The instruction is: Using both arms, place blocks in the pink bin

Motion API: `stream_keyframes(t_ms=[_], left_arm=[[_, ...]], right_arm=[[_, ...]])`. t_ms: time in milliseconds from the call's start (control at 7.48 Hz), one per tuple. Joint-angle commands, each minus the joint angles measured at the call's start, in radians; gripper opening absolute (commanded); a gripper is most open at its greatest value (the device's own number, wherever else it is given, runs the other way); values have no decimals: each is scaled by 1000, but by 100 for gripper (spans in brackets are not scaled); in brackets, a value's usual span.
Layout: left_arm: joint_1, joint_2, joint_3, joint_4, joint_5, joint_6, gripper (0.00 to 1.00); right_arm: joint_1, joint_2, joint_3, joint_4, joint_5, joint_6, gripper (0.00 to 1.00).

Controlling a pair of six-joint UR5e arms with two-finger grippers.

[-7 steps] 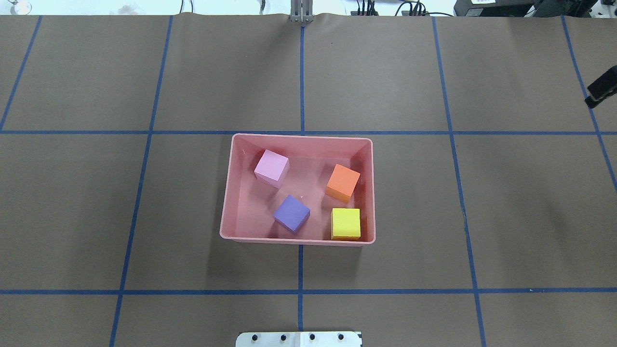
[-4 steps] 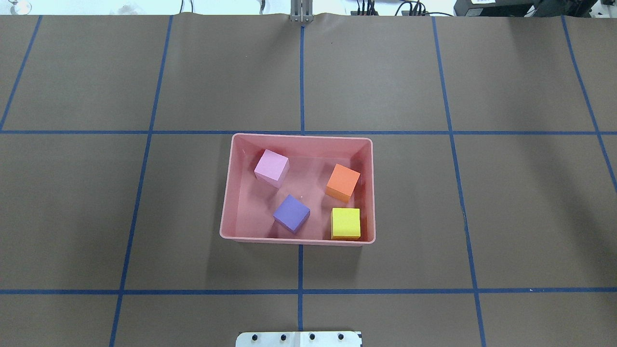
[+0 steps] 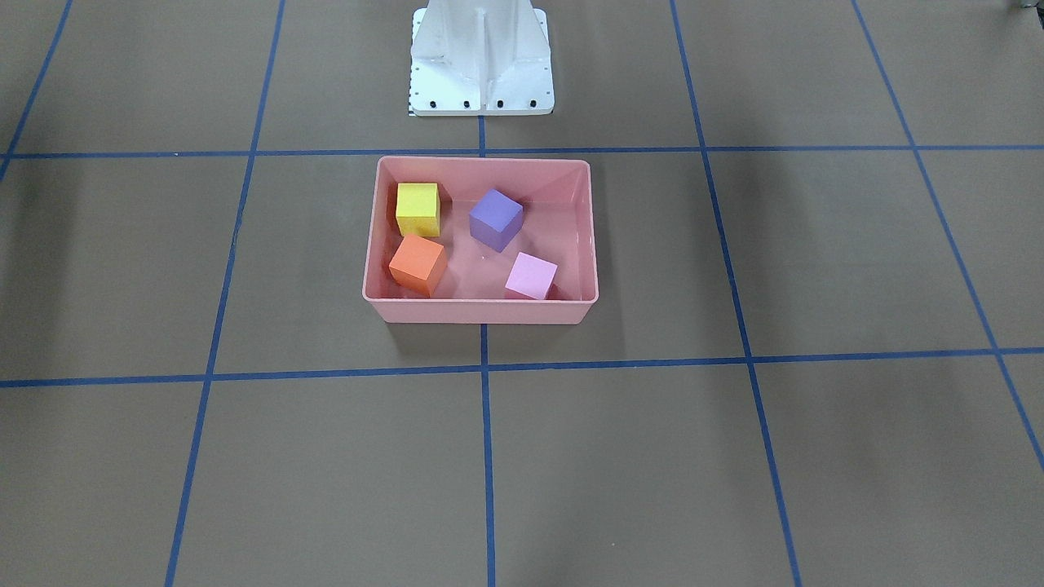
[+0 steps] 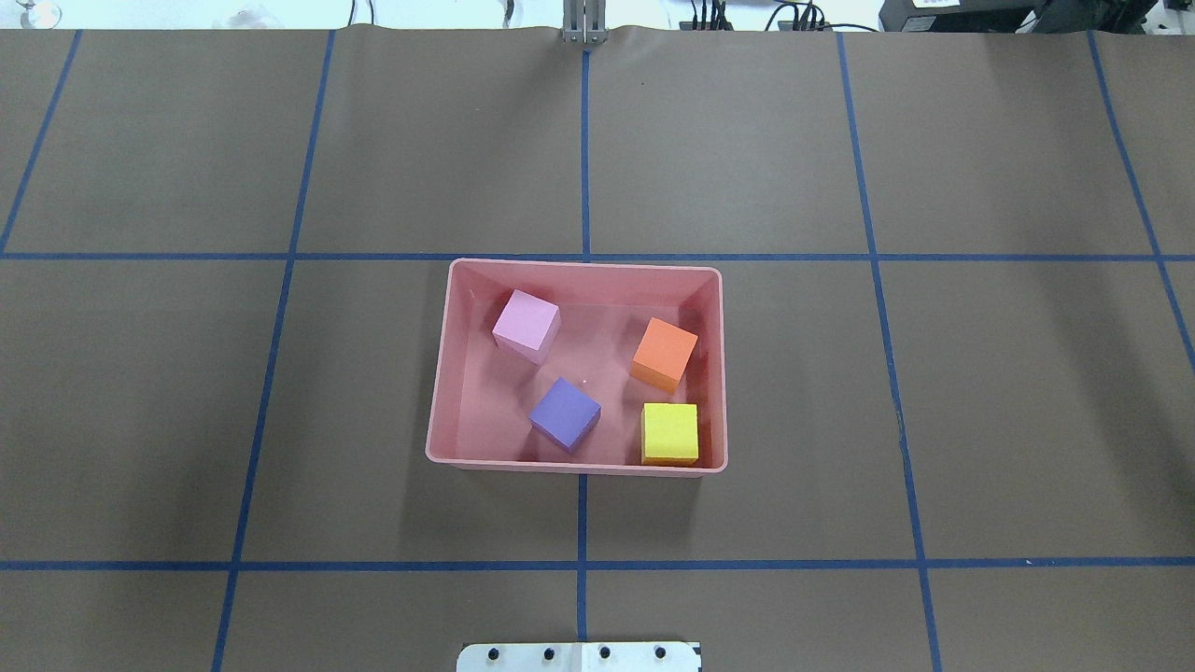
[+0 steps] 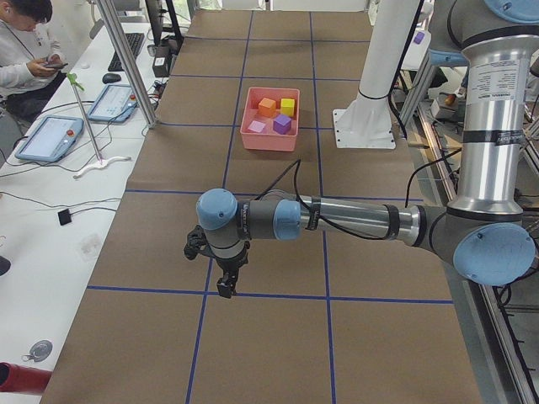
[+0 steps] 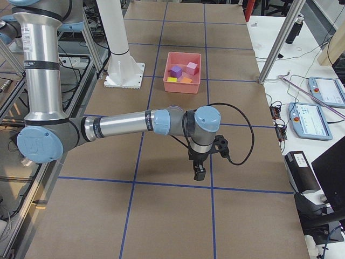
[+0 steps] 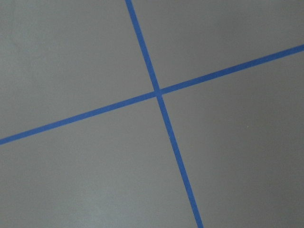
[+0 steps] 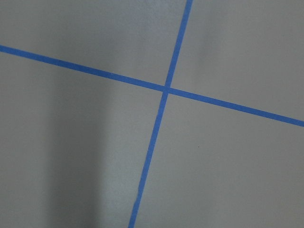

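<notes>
The pink bin [image 4: 437,411] sits at the table's middle and holds all four blocks: pale lilac-pink [image 4: 527,325], orange [image 4: 665,353], violet [image 4: 565,413] and yellow [image 4: 669,432]. In the front-facing view the bin [image 3: 481,311] shows the same four. My left gripper [image 5: 226,286] hangs low over the table far from the bin, seen only in the exterior left view; I cannot tell if it is open. My right gripper [image 6: 199,174] hangs likewise at the other end, seen only in the exterior right view; I cannot tell its state. Both wrist views show only tape crossings.
The white pedestal base [image 3: 481,65] stands just behind the bin on the robot's side. Blue tape lines grid the brown table cover. An operator [image 5: 25,38] sits at a side bench with tablets [image 5: 50,139]. Metal posts [image 6: 277,48] stand at the table's edge.
A black gripper tip at the right edge of the overhead view has left the frame. The bin and blocks have not moved.
</notes>
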Motion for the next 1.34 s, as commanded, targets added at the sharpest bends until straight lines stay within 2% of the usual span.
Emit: stream_keyframes(t_ms=[0, 1203], left_arm=[[0, 32, -10, -88, -23, -117, 100], [0, 27, -45, -90, -21, -113, 100]], right_arm=[[1, -6, -1, 3, 0, 4, 100], [1, -30, -1, 4, 0, 3, 100]])
